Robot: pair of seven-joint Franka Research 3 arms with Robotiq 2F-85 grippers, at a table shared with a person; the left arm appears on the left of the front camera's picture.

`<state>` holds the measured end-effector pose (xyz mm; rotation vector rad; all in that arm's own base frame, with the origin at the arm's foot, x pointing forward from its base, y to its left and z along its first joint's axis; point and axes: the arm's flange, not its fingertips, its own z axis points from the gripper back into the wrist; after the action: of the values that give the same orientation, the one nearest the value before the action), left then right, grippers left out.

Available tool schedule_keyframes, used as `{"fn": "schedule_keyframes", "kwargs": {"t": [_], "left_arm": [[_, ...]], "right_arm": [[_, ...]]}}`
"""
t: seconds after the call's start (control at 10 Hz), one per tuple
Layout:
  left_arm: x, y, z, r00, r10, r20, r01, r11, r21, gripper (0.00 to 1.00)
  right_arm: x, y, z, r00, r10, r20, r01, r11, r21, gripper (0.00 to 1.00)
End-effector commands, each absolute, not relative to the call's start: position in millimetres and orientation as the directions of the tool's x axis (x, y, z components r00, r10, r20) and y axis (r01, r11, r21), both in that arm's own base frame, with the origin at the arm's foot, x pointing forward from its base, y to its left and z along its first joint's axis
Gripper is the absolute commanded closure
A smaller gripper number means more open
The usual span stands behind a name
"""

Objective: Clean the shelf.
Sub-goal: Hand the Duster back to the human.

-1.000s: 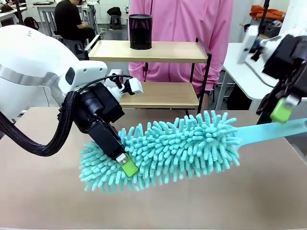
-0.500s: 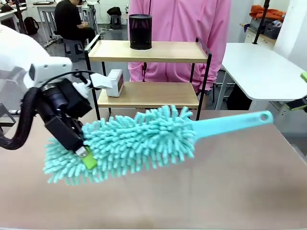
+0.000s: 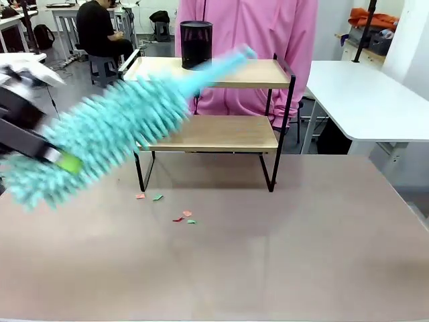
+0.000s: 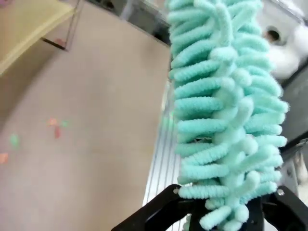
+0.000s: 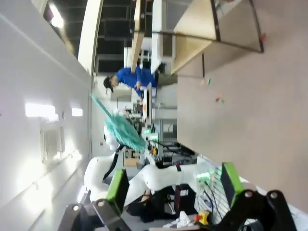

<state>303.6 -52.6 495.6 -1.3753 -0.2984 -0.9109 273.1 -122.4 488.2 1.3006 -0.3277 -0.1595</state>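
The left gripper (image 3: 64, 161) is clamping the duster (image 3: 114, 131) by its fluffy head while the right gripper (image 5: 171, 185) is standing open and empty, so the handle, crossing the shelf (image 3: 221, 133), is risking striking the black cup (image 3: 196, 44).

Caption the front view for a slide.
Left gripper swings a fluffy teal microfibre duster away from the two-tier wooden shelf.

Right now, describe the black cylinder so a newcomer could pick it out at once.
Find the shelf, the two-tier wooden rack in a black frame at the table's far side, in front of the person in pink. The black cylinder stands upright on its top board, towards the left. It is the one dark, solid object there; the teal duster's handle crosses just beside it.
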Motion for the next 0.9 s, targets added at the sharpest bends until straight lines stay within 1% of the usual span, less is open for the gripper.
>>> {"fn": "schedule_keyframes", "kwargs": {"t": [0.0,0.1,0.2,0.3,0.4,0.5,0.6,0.7,0.8], "left_arm": [[271.0,6.9,517.9,0.598,-0.122,0.792,0.797,-0.010,-0.604,1.00],[257.4,49.1,528.3,0.550,0.053,0.833,0.835,-0.020,-0.550,1.00],[251.4,68.8,529.3,0.533,0.157,0.832,0.844,-0.020,-0.536,1.00],[248.6,92.9,520.8,0.548,0.312,0.776,0.806,0.053,-0.590,1.00],[256.7,105.8,508.4,0.618,0.432,0.657,0.704,0.070,-0.707,1.00],[269.5,111.0,496.3,0.707,0.501,0.499,0.548,0.058,-0.834,1.00],[281.6,111.4,485.2,0.770,0.532,0.353,0.361,0.092,-0.928,1.00],[291.8,108.9,477.2,0.829,0.487,0.275,0.268,0.086,-0.960,1.00],[298.8,105.1,472.3,0.868,0.445,0.220,0.202,0.089,-0.975,1.00]], "right_arm": [[276.2,-105.3,490.3,0.967,-0.183,0.178,-0.124,0.274,0.954,0.00],[276.2,-105.3,490.3,0.967,-0.183,0.178,-0.124,0.274,0.954,0.00],[276.2,-105.3,490.3,0.967,-0.183,0.178,-0.124,0.274,0.954,0.00],[276.2,-105.3,490.3,0.967,-0.183,0.178,-0.124,0.274,0.954,0.00],[276.2,-105.3,490.3,0.967,-0.183,0.178,-0.124,0.274,0.954,0.00],[276.2,-105.3,490.3,0.967,-0.183,0.178,-0.124,0.274,0.954,0.00],[276.2,-105.3,490.3,0.967,-0.183,0.178,-0.124,0.274,0.954,0.00],[276.2,-105.3,490.3,0.967,-0.183,0.178,-0.124,0.274,0.954,0.00],[276.2,-105.3,490.3,0.967,-0.183,0.178,-0.124,0.274,0.954,0.00]]}}
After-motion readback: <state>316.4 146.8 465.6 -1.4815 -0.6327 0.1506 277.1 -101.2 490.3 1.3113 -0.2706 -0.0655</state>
